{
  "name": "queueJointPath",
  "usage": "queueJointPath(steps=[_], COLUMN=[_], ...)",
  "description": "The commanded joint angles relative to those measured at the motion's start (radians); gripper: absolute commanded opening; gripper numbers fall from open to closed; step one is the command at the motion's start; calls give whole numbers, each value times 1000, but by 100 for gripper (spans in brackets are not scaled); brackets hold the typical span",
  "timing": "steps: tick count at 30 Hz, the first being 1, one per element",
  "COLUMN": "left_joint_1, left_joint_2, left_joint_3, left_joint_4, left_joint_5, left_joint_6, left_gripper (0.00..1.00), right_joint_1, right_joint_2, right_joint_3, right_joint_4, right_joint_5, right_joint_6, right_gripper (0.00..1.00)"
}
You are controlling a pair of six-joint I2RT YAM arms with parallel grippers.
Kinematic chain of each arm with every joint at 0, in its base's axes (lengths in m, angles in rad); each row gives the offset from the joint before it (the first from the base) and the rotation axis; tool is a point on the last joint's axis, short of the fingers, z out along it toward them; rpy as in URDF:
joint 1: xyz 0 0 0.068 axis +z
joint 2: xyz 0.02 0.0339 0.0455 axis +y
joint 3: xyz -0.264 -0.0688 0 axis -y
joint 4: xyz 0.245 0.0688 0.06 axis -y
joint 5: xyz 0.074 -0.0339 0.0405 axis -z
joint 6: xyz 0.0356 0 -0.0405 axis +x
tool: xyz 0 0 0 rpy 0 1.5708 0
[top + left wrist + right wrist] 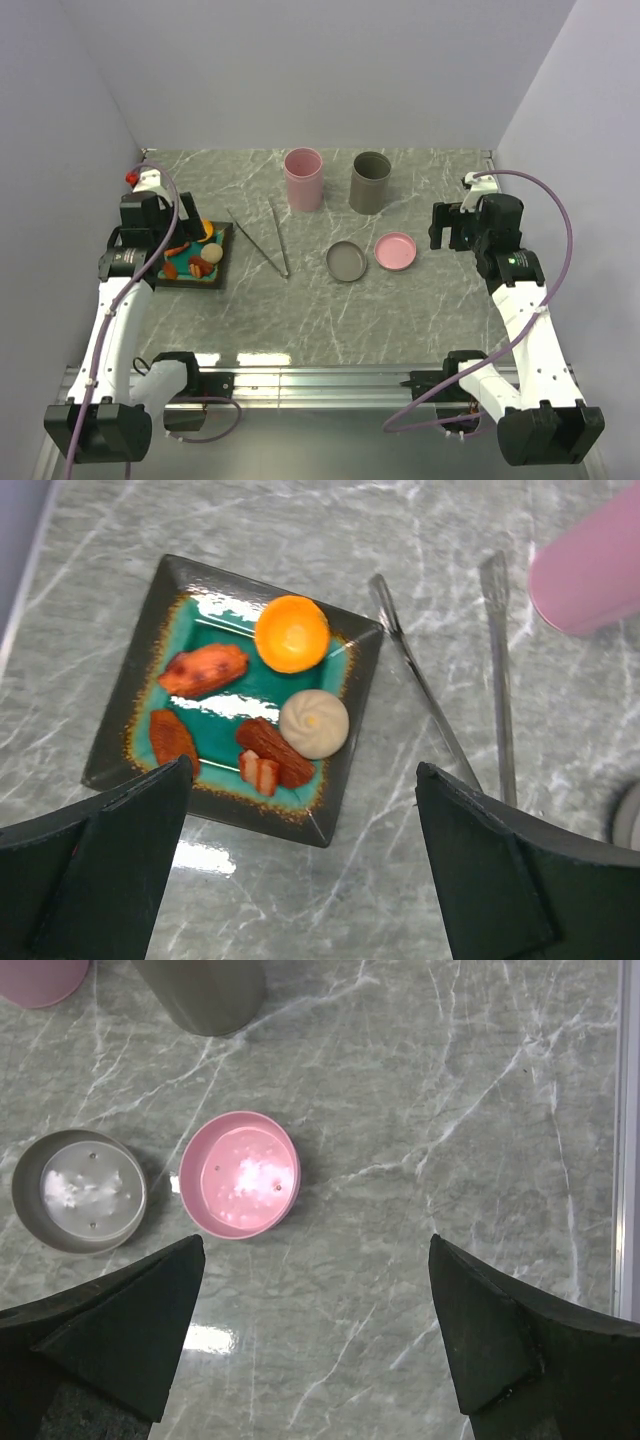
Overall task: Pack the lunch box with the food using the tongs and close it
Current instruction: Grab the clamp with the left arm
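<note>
The food (291,633), orange, red, brown pieces and a pale tan ball (314,723), lies on a teal square tray (130,700) at the table's left (215,272). The tongs (430,700) lie flat just right of the tray, their V pointing toward me (268,240). The lunch box stands as a pink cup (304,178) and a grey cup (370,182) at the back, both uncovered. My left gripper (303,780) hangs open above the tray's near edge. My right gripper (316,1245) is open over bare table, near the lids.
A grey lid (80,1190) and a pink lid (240,1175) lie side by side, inner faces up, in front of the cups (347,261). Purple walls close in the table on three sides. A metal rail (320,380) runs along the near edge.
</note>
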Motion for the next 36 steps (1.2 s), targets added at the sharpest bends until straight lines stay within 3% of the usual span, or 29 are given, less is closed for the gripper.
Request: queueJointPath(steps=[1,6,10,19,29,36], left_joint_1=[-24,-170,-330,-509,-533,-556], left_joint_2=[-29,-8,63,288,609,714], left_joint_3=[-9,-14,6,40,253,282], left_joint_4=[57,88,70,79,-30,-41], left_joint_5=[-120,-250,-336,-293,-266,-218], left_joint_6=[-32,-52,-151,-280,-447,-495], left_gripper=[99,99,99,99,99,99], right_joint_1=[-4,-4,-4,-6,-6,-6], right_joint_2=[5,19,36,48,59,62], right_joint_3=[21,16,16,8,-5,-13], right_joint_4=[35,36,36,26,26,27], right_joint_5=[-8,-35,-33,-78,-125,-128], right_joint_6=[1,-2,-4,-25,-45,-48], right_gripper=[100,100,100,100,100,100])
